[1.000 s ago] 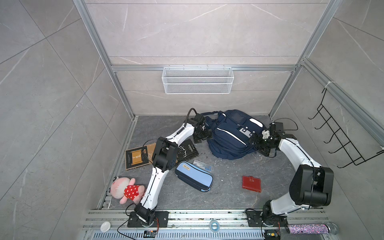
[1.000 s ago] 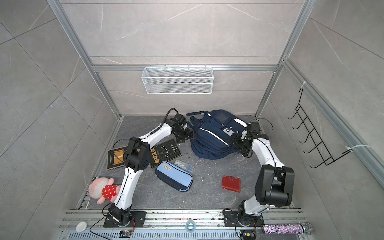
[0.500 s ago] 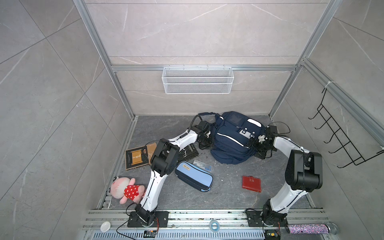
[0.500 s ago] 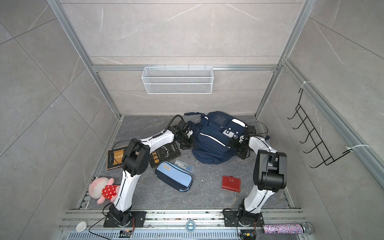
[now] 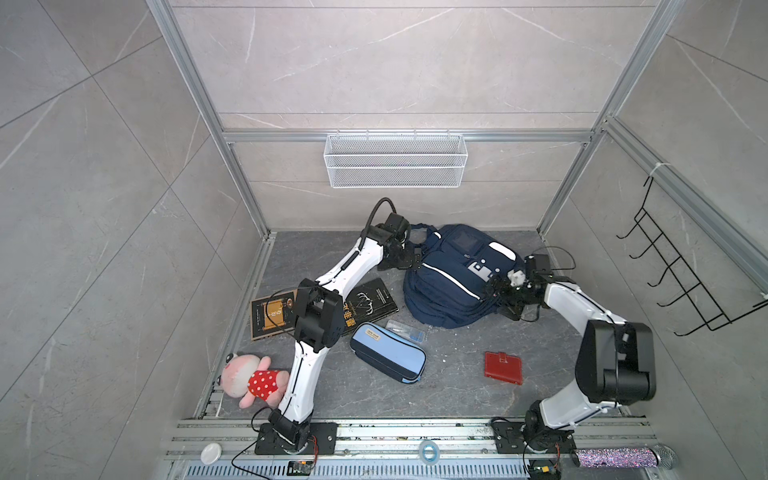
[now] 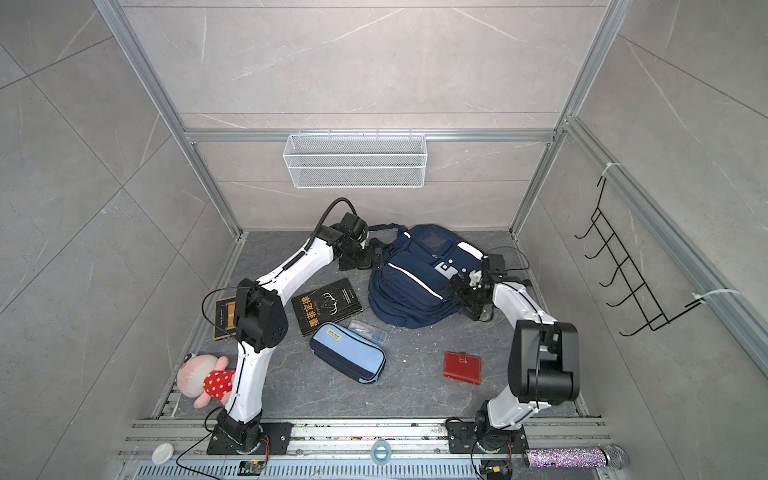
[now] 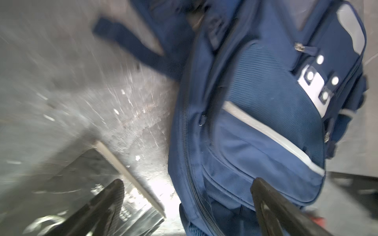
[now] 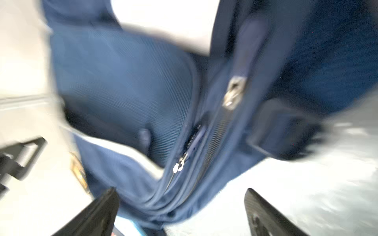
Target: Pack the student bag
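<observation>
In both top views the student bag (image 5: 451, 282) (image 6: 415, 282) lies slumped on its back at the rear of the table (image 5: 457, 395). Half a second ago it was bunched up taller between the two arms. The left gripper (image 5: 409, 259), already open at that point, now sits just off the bag's strap side with its jaws apart. The right gripper (image 5: 498, 286) is at the opposite edge, jaws also apart; whether it touches the fabric I cannot tell. The black book (image 5: 368, 305), light-blue pencil case (image 5: 388, 353), red wallet (image 5: 503, 368) and plush toy (image 5: 253, 378) lie where they did, all outside the bag.

The left wrist view is smeared by motion. The jaws stand wide with nothing between them, and the bag's side and long zip line (image 7: 190, 163) lie beyond.

The right wrist view is badly blurred. The jaws are spread either side of a zipped seam, with a metal zip pull (image 8: 233, 94) ahead of them and ungripped.

My reading is that the bag has been let go with no compartment visibly open. Packing has not begun, and a zip pull needs a fresh grasp.
</observation>
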Available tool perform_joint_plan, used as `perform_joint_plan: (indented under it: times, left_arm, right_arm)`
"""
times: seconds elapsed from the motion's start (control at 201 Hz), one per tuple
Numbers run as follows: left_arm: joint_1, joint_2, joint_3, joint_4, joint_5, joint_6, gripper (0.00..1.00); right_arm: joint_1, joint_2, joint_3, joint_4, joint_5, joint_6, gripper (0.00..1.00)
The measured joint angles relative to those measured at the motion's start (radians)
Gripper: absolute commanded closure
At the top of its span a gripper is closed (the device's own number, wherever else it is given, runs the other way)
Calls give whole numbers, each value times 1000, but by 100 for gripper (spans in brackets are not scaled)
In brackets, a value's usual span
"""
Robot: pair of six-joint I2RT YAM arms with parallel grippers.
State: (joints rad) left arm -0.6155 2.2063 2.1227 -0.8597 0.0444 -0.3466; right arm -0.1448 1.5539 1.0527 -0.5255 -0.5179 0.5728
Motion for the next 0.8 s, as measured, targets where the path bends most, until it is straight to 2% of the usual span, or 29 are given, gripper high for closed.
perform_joint_plan:
  times: [0.07,0.169,0.219,0.314,0.433,0.712,0.752,0.797]
  left_arm:
    - [-80,-16,7,-20,-41,67,3]
    - [-186,-6,36,-39,-40,125,3]
    - [-250,29,97,-53,-31,150,3]
    - [-312,95,193,-40,-4,185,1]
    - [-332,166,238,-10,-3,226,0]
    - [-327,357,264,40,-95,322,0]
    - [-328,361,264,47,-118,327,8]
    - [-334,361,264,57,-148,335,27]
  right_arm:
    - [-77,-50,0,0,-6,17,0]
    - [-156,-68,9,-6,-6,32,0]
    - [-187,-68,12,-13,-2,35,0]
    - [-219,-65,13,-42,8,37,0]
    - [-233,-43,32,-87,31,29,0]
    - [-233,-33,69,-170,51,-22,0]
    - [-233,-33,67,-175,52,-27,0]
    - [-233,-33,64,-179,53,-31,0]
